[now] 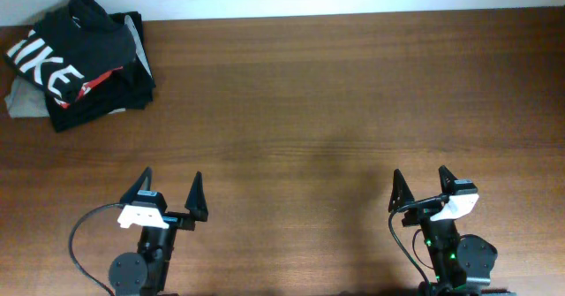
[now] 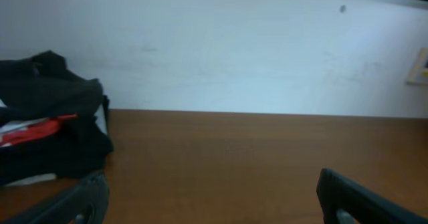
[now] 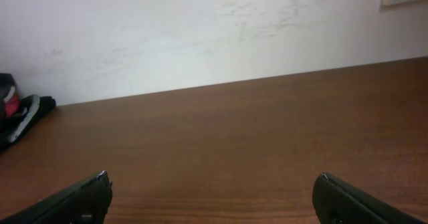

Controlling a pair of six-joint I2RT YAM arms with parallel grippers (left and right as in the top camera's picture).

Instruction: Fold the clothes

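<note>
A dark charcoal T-shirt (image 1: 84, 53) with white block letters and a red mark lies bunched in a heap at the table's far left corner. It also shows at the left edge of the left wrist view (image 2: 47, 127), and a bit of it at the left edge of the right wrist view (image 3: 20, 114). My left gripper (image 1: 169, 193) is open and empty near the front edge, well short of the shirt. My right gripper (image 1: 421, 188) is open and empty at the front right, far from the shirt.
The brown wooden table (image 1: 335, 110) runs back to a white wall (image 2: 234, 50). A pale grey cloth (image 1: 22, 102) sticks out under the shirt's left side. Black cables loop beside both arm bases at the front edge.
</note>
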